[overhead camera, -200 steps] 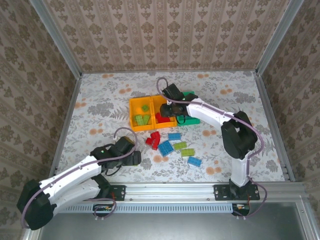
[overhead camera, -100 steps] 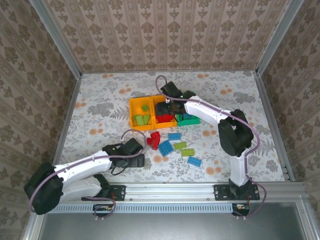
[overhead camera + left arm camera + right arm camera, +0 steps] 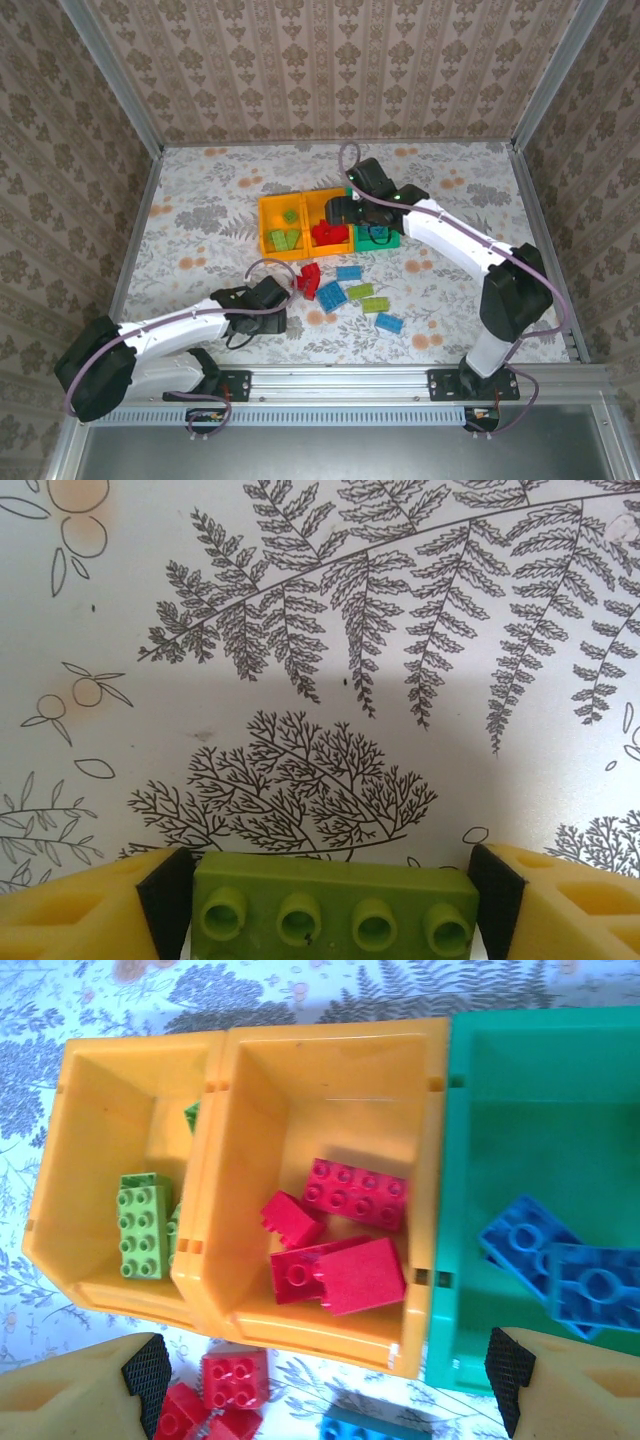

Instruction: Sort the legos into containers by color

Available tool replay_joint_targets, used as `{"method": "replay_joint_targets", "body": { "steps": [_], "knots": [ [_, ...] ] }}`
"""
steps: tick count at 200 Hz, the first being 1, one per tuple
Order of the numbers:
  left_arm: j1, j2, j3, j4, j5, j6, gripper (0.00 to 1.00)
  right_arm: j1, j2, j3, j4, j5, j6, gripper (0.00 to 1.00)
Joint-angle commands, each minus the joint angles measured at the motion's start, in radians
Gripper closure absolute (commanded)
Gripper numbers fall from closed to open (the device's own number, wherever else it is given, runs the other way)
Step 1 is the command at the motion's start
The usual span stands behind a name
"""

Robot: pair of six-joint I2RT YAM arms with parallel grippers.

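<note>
Three bins stand side by side. The middle orange bin (image 3: 335,1035) holds red bricks (image 3: 355,1192). The orange bin on its left (image 3: 110,1110) holds lime bricks (image 3: 143,1225), and the green bin on its right (image 3: 540,1090) holds blue bricks (image 3: 545,1260). The right gripper (image 3: 325,1370) hangs above the middle orange bin, jaws wide and empty. Nearer the arm bases than that bin, beside loose bricks (image 3: 331,294), the left gripper (image 3: 332,900) seems to pinch a lime brick (image 3: 335,880) by its ends.
</note>
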Motion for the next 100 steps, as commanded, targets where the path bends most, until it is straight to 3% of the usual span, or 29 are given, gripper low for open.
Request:
{"method": "replay_joint_targets", "body": {
  "steps": [1, 28, 100],
  "knots": [
    [-0.007, 0.016, -0.033, 0.013, 0.056, -0.021, 0.3, -0.026, -0.037, -0.05, 0.0, 0.032, 0.005, 0.15],
    [-0.007, 0.037, -0.033, 0.036, 0.065, -0.014, 0.44, -0.047, -0.077, -0.111, 0.004, 0.037, 0.01, 0.15],
    [-0.001, 0.038, 0.061, -0.015, 0.012, 0.013, 0.47, -0.084, -0.175, -0.231, 0.001, 0.046, 0.011, 0.15]
  ]
}}
